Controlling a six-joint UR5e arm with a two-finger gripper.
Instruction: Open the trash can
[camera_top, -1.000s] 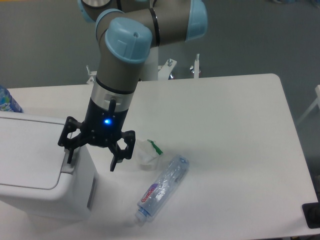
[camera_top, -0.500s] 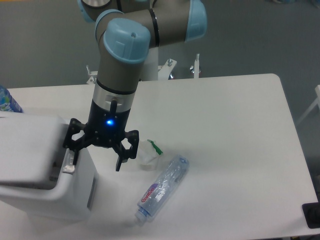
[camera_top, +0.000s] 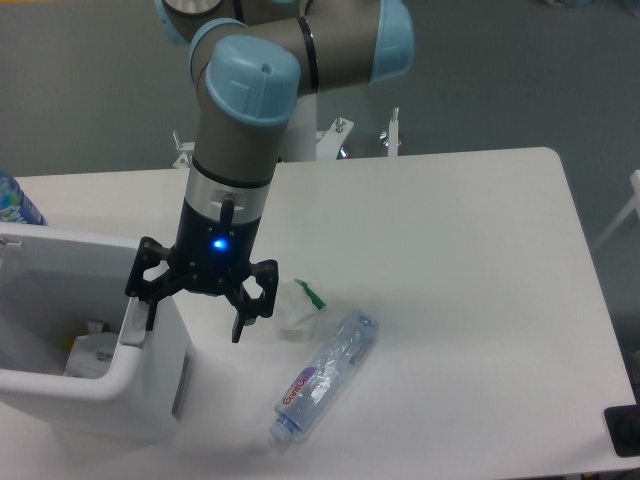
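The trash can (camera_top: 150, 395) is a boxy white bin at the table's left front. Its top stands open, and the inside shows with some crumpled white rubbish (camera_top: 85, 355) at the bottom. The flat lid is out of sight, apart from a small hinge piece (camera_top: 10, 245) at the back left. My gripper (camera_top: 195, 318) hangs open over the bin's right rim, pointing down. Its left finger (camera_top: 150, 308) sits at the grey tab (camera_top: 133, 332) on the rim, while the right finger (camera_top: 241, 322) hangs outside the bin. Nothing is held.
A clear plastic bottle (camera_top: 325, 375) lies on its side right of the bin. A crumpled white wrapper with green trim (camera_top: 297, 305) sits just beside my right finger. A blue patterned object (camera_top: 12, 200) shows at the left edge, and a black object (camera_top: 622, 430) at the bottom right corner.
The lid lay flat and shut one second ago, then tilted up, and now has swung away, exposing the inside. My gripper shifted slightly right and down at the rim.
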